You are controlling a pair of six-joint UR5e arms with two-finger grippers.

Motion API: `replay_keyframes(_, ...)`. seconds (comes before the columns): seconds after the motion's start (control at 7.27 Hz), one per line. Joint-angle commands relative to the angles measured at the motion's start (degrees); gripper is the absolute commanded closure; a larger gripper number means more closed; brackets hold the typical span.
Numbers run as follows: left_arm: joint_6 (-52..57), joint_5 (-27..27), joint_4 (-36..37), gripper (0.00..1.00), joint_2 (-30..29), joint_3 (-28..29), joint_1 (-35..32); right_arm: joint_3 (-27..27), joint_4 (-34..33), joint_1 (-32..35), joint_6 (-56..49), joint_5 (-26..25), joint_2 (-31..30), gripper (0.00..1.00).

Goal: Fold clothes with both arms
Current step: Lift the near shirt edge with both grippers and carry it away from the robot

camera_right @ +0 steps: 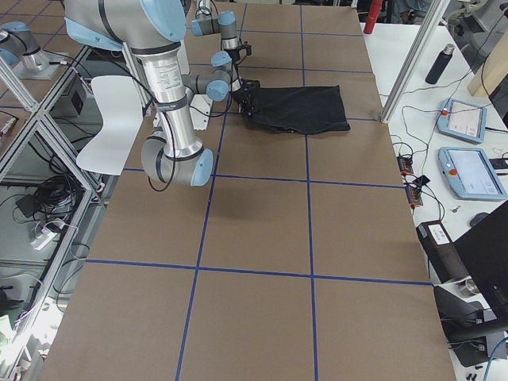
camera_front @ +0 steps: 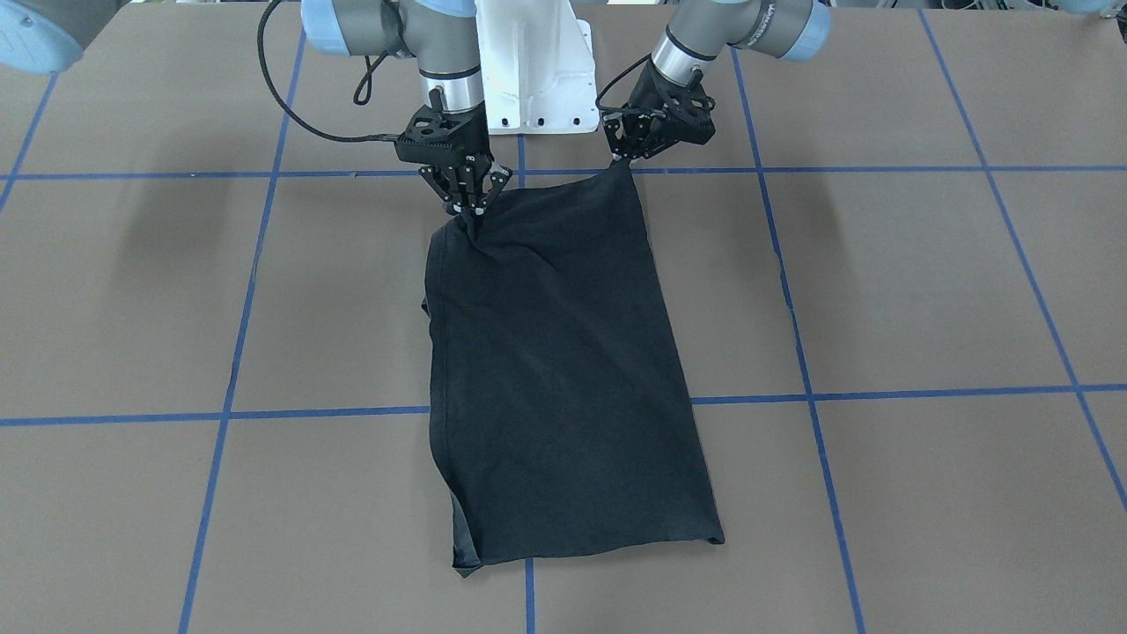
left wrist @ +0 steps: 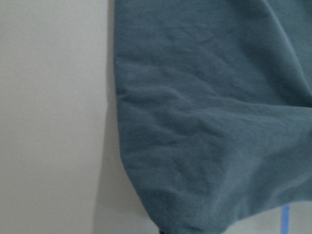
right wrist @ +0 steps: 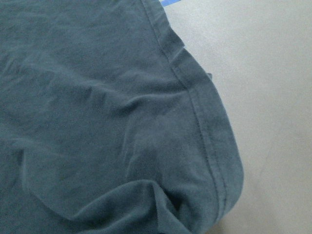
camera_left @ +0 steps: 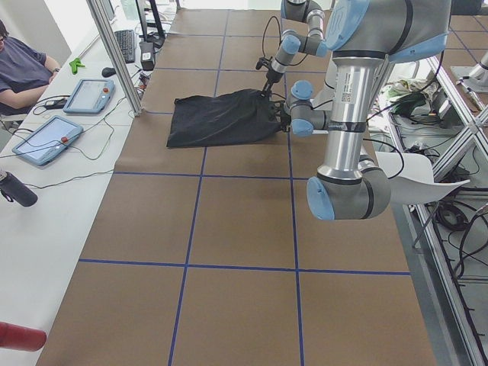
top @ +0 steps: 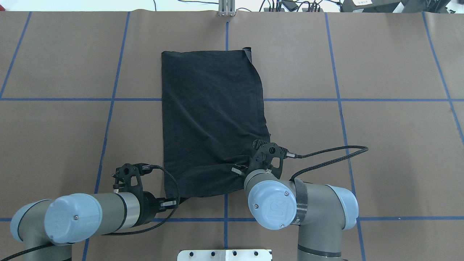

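Observation:
The black T-shirt (camera_front: 563, 370) lies folded into a long rectangle on the brown table, plain side up; no graphic or logo shows. It also shows in the overhead view (top: 212, 119). My left gripper (camera_front: 624, 159) is shut on the shirt's near corner on my left and lifts it slightly. My right gripper (camera_front: 474, 211) is shut on the near corner on my right, where the cloth bunches. In the overhead view the left gripper (top: 179, 199) sits at the shirt's near-left corner. Both wrist views show only cloth (left wrist: 209, 122) (right wrist: 97, 122) and table.
The white pedestal base (camera_front: 533, 70) stands just behind the grippers. Blue tape lines (camera_front: 335, 412) grid the table. A black cable (top: 326, 156) loops over the table right of the shirt. An operator (camera_left: 19, 69) with tablets sits at the far side bench.

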Motion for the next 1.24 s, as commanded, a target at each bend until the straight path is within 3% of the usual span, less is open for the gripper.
replay_keyframes(0.0,-0.08,-0.12,5.37,1.0,0.49,-8.34,-0.08,9.71,-4.69,-3.25,0.18,-0.17,-3.98,1.0)
replay_keyframes(0.28,-0.52,-4.31,13.04,1.0,0.14,-16.88,-0.08,20.8,-12.31,-5.72,0.45,-0.08,-6.38,1.0)
replay_keyframes(0.41,-0.18,-5.47,14.11,1.0,-0.3,-16.91,-0.78,22.59,-14.01,-6.08,0.45,0.01,-5.34,1.0)
replay_keyframes(0.83,3.41,-5.57,14.56,1.0,-5.56,-12.11,-6.38,21.12,-14.2,-0.48,-0.26,0.01,-2.7,1.0)
replay_keyframes(1.1,8.41,-6.88,15.78,1.0,-10.04,-6.65,-12.53,14.29,-14.11,4.09,-0.34,1.14,2.29,1.0)
